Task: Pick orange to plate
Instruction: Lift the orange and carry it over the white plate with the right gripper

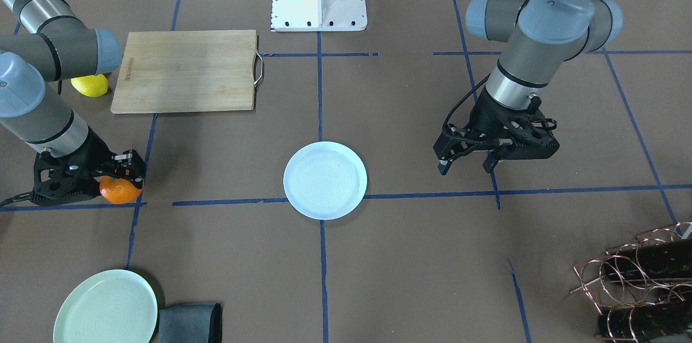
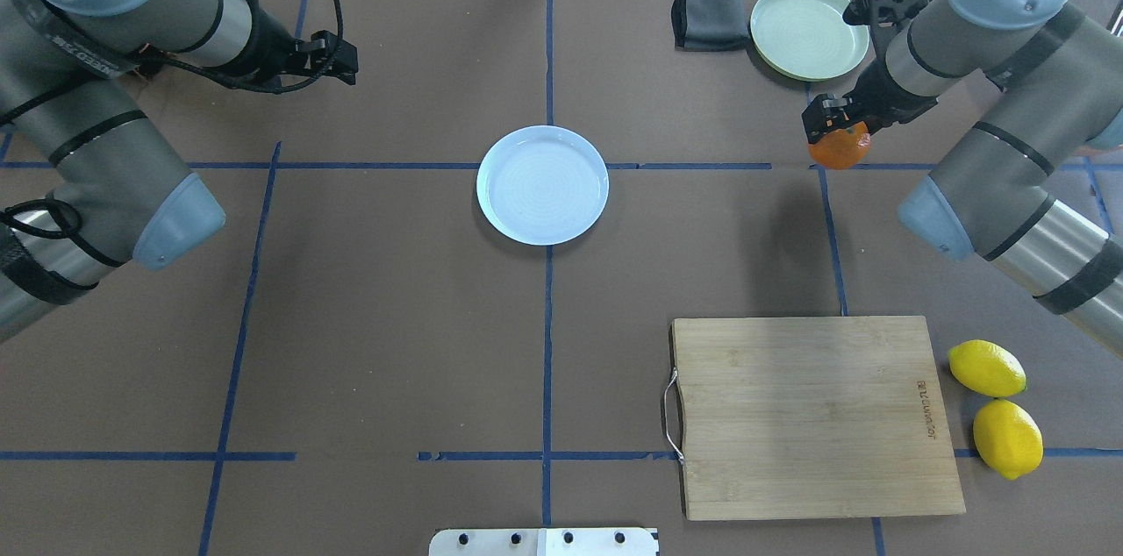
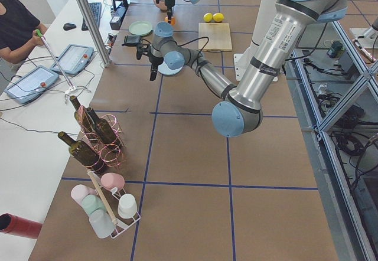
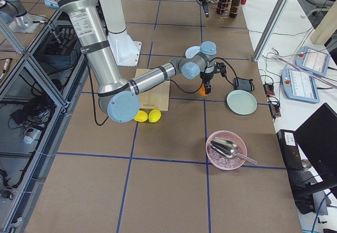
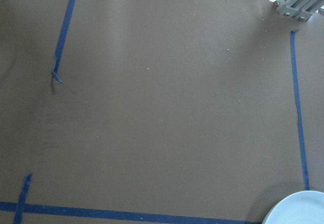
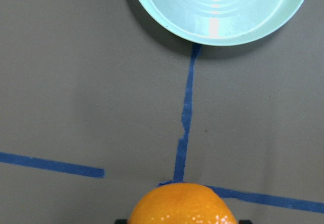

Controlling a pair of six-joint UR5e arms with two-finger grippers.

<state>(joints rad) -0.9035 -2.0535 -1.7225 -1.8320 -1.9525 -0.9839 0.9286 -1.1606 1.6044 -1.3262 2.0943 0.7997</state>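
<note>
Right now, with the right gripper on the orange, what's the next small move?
Probably swing the orange toward the robot's left, over the plate: the right gripper is shut on it, and the plate lies empty, well apart.

Bamboo cutting board [image 2: 816,416], flat on the brown paper table [image 2: 368,345], metal handle on one short edge. Two yellow lemons [image 2: 987,368] [image 2: 1008,438], side by side just beside the board's opposite edge. Mint-green plate [image 2: 809,31], empty. Dark grey folded cloth [image 2: 709,14], just beside that plate. Copper wire rack [image 1: 621,272] holding dark wine bottles [image 3: 94,128]. Pink bowl [image 4: 217,159] with a metal scoop [image 4: 225,146]. Small rack of pastel cups [image 3: 106,205].
</note>
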